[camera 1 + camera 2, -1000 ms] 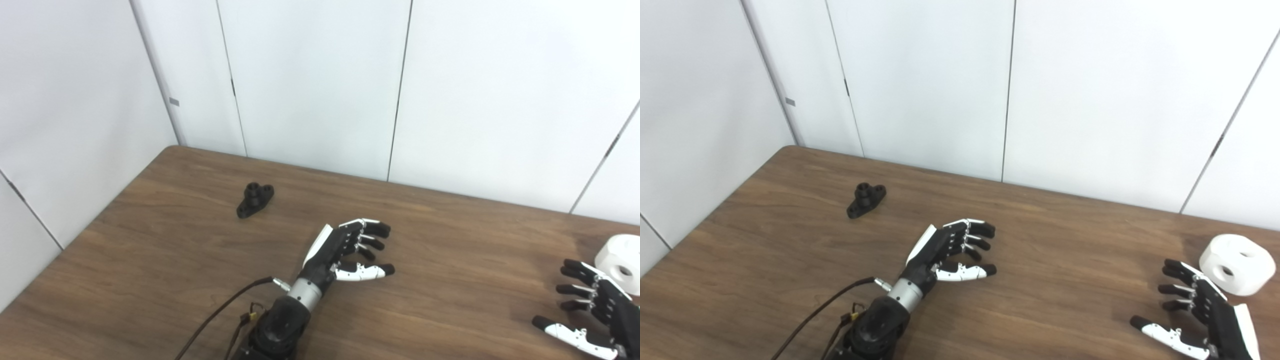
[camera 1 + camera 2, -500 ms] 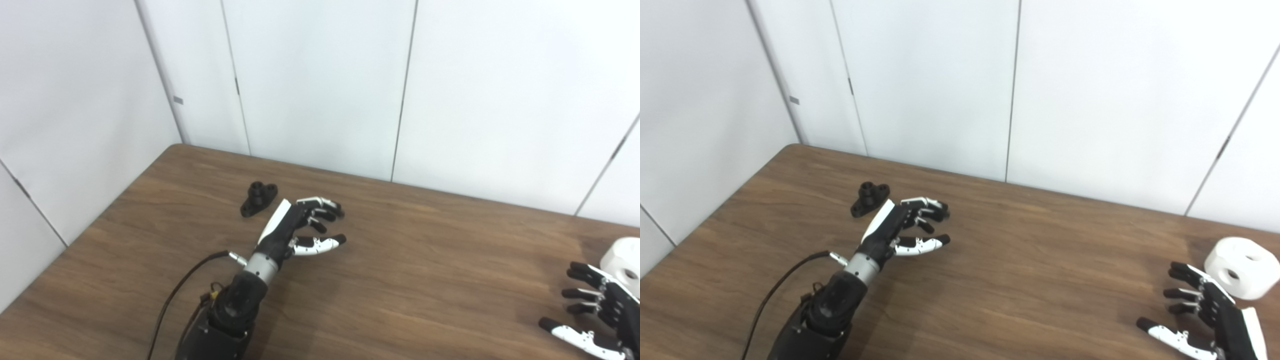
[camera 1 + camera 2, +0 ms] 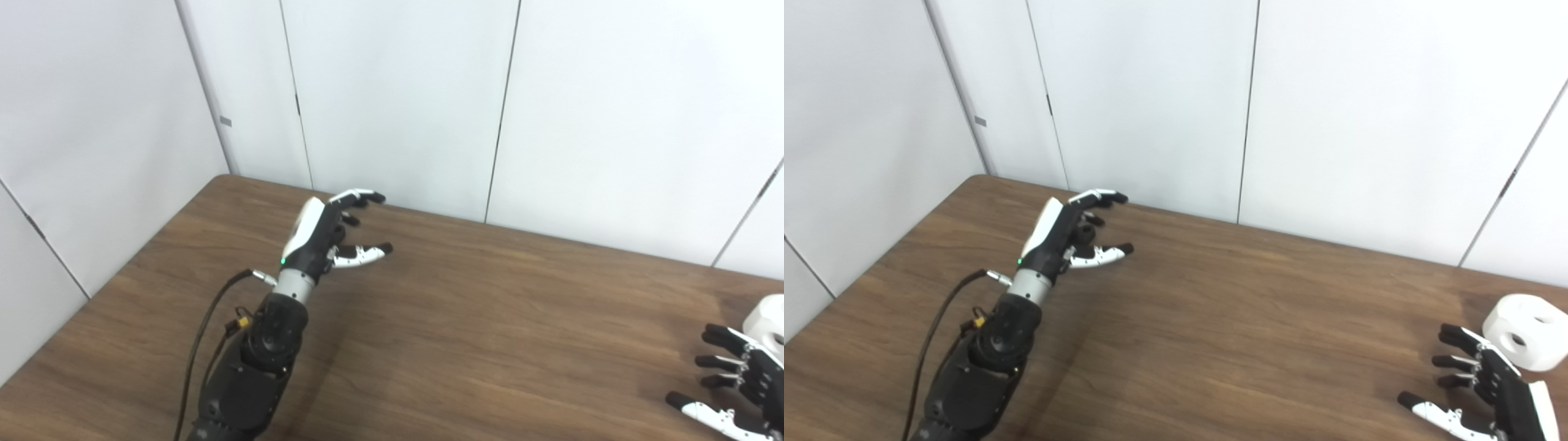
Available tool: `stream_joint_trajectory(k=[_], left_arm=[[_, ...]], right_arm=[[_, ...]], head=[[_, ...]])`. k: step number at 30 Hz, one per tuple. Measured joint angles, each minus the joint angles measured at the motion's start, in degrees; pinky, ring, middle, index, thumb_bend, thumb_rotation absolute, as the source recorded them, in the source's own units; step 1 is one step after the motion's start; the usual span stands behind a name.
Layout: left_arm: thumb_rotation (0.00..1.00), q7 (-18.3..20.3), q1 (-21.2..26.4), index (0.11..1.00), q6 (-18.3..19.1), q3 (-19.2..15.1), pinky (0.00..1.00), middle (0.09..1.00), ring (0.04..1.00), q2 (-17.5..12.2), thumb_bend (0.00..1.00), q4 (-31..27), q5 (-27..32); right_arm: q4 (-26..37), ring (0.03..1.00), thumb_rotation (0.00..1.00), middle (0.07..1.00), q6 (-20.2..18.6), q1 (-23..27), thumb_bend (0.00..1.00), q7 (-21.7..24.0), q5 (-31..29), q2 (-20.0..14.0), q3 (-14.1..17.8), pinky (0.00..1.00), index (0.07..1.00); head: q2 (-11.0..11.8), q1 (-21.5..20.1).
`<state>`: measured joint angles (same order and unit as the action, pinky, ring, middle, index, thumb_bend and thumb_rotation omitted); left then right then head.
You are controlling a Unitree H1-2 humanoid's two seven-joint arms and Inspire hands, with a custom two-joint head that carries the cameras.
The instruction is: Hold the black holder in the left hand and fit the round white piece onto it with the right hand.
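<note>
Reaching toward the far left corner of the worktop (image 3: 1249, 318), the left hand (image 3: 1072, 236) is hanging over the spot with its fingers (image 3: 1102, 197) spread wide and its thumb pointing right, gripping nothing that I can make out. The black holder (image 3: 1084, 234) is mostly hidden behind that hand; only a small dark lump is peeking out between fingers and thumb in the right eye view, and I cannot tell whether the hand is touching it. It is sitting near the worktop's back edge, where the wood is meeting the white wall panels (image 3: 398, 92), so room behind it is looking tight.

Over at the near right, the right hand (image 3: 1482, 386) is hovering low with its fingers fanned open and empty. The round white piece (image 3: 1522, 331) is lying flat on the worktop just beyond those fingertips, apart from them, close to the right edge of the picture. Between the two hands a long stretch of bare brown wood is lying open.

A black cable (image 3: 202, 331) is looping down beside the left forearm, and a small green light is glowing at the wrist. No writing or brand marks are showing anywhere that I can read.
</note>
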<state>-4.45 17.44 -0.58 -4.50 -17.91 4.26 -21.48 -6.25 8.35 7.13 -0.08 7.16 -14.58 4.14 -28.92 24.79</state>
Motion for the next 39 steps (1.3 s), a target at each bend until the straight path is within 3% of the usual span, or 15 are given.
stream_joint_trajectory(k=[4, 10, 14, 17, 25, 32, 39], left_arm=[[0.06, -0.46, 0.43, 0.76, 2.12, -1.62, 0.84, 0.912, 0.927, -0.19, 0.74, -0.32, -0.24], [0.12, -4.38, 2.43, 0.774, 2.49, -3.54, 0.85, 0.971, 0.981, -2.63, 0.79, 0.09, -3.13], [0.15, -6.65, 3.22, 0.793, 5.12, -3.98, 0.9, 0.999, 0.999, -3.5, 0.82, 0.58, -5.92], [0.24, -7.05, 3.17, 0.884, 7.96, -3.33, 0.99, 1.0, 1.0, -3.61, 0.9, 1.57, -8.87], [0.3, -7.83, 3.22, 0.925, 14.58, -2.1, 1.0, 1.0, 1.0, -3.57, 1.0, 4.2, -11.79], [0.42, -8.3, 3.21, 0.933, 15.29, -1.05, 1.0, 1.0, 1.0, -3.6, 1.0, 7.59, -11.78], [0.42, -8.36, 3.31, 0.936, 15.87, -0.27, 1.0, 1.0, 1.0, -4.01, 1.0, 10.19, -11.84]], right_arm=[[0.15, 0.663, 0.08, 0.777, -0.06, -0.09, 0.75, 0.25, -0.27, -0.01, 0.12, 0.53, 0.757], [0.17, 0.659, 0.07, 0.774, -0.05, -0.18, 0.75, 0.41, -0.34, -0.19, 0.17, 0.53, 0.755], [0.19, 0.663, 0.06, 0.778, -0.05, -0.19, 0.74, 0.46, -0.47, -0.24, 0.18, 0.53, 0.758], [0.2, 0.661, 0.07, 0.778, -0.05, -0.21, 0.75, 0.49, -0.52, -0.28, 0.19, 0.53, 0.758], [0.19, 0.658, 0.08, 0.775, 0.0, -0.24, 0.75, 0.76, -0.99, -0.45, 0.26, 0.53, 0.76], [0.16, 0.657, 0.1, 0.775, 0.05, -0.24, 0.74, 0.81, -0.97, -0.54, 0.27, 0.53, 0.756], [0.16, 0.651, 0.16, 0.777, 0.04, -0.23, 0.71, 0.91, -1.03, -0.57, 0.39, 0.52, 0.764]], head=[[-0.26, 0.09], [-0.44, 0.53], [-0.35, 0.62], [-0.44, 0.7], [-0.62, 1.06], [-0.79, 0.97], [-0.88, 0.97]])
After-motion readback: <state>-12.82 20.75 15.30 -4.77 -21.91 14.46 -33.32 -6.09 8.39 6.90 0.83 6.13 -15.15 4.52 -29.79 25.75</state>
